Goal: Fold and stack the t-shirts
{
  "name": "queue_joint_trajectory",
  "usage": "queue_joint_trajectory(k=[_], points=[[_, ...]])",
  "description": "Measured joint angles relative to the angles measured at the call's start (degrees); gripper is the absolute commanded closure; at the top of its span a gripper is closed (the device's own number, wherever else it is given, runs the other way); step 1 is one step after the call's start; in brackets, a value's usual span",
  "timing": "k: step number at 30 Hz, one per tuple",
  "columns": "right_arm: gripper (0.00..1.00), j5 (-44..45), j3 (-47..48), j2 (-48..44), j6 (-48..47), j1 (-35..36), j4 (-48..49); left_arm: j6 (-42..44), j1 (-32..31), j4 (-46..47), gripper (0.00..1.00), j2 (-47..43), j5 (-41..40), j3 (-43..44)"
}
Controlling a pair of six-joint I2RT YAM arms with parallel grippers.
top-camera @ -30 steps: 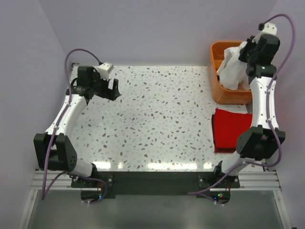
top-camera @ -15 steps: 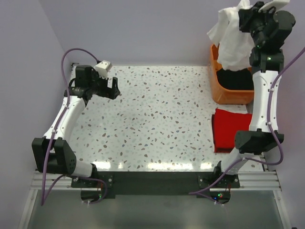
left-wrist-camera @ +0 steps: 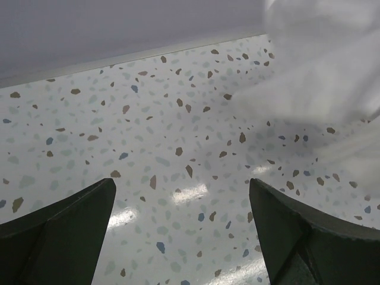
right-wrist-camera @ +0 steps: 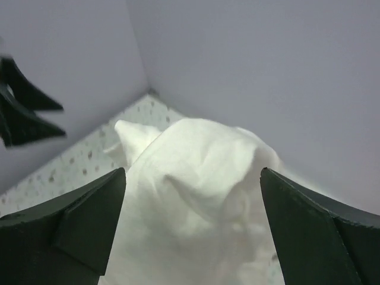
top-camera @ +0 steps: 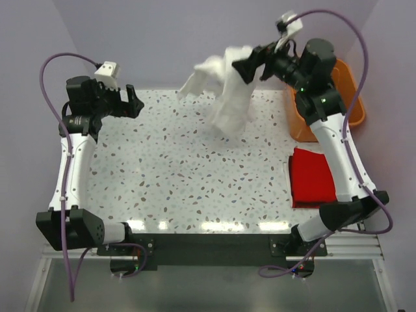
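The white t-shirt (top-camera: 224,97) is a bunched, blurred mass in the air over the back middle of the table, just left of my right gripper (top-camera: 247,65). In the right wrist view that shirt (right-wrist-camera: 202,196) lies beyond the wide-open jaws of the right gripper (right-wrist-camera: 192,172), with nothing pinched between them. The red t-shirt (top-camera: 312,177) lies folded at the table's right edge. My left gripper (top-camera: 135,104) hovers open at the back left. In its own view the left gripper (left-wrist-camera: 181,190) holds nothing, and the white cloth (left-wrist-camera: 320,59) shows at the upper right.
An orange tub (top-camera: 300,127) stands at the back right, its inside mostly hidden by my right arm. The speckled tabletop (top-camera: 195,169) stretches between the arms. Walls close off the back and both sides.
My right arm swung left from above the tub, carrying the white t-shirt over the table, and its jaws went from shut to open. My left gripper rose and shifted left.
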Motion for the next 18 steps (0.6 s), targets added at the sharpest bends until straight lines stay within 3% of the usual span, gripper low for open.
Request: queue_joint_trajectory(k=[3, 6, 11, 16, 18], points=[[0.01, 0.0, -15.7, -4.3, -4.8, 0.1, -5.8, 1.0, 1.6, -1.5, 0.0, -1.0, 0.8, 0.2], [0.01, 0.2, -24.5, -3.9, -9.4, -0.2, -12.4, 3.0, 2.3, -3.7, 0.0, -1.0, 3.0, -0.3], [0.04, 0.1, -26.6, 1.1, -15.6, 0.4, -21.6, 11.6, 2.4, -7.9, 0.0, 0.2, 8.3, -4.7], [0.1, 1.2, -26.6, 8.5, -19.3, 2.3, -27.2, 21.4, 2.4, -12.8, 0.07, 6.1, 8.3, -9.4], [0.18, 1.9, -27.4, 11.0, -20.2, 3.0, -28.0, 23.9, 2.4, -13.9, 0.12, 8.7, 7.5, -10.8]])
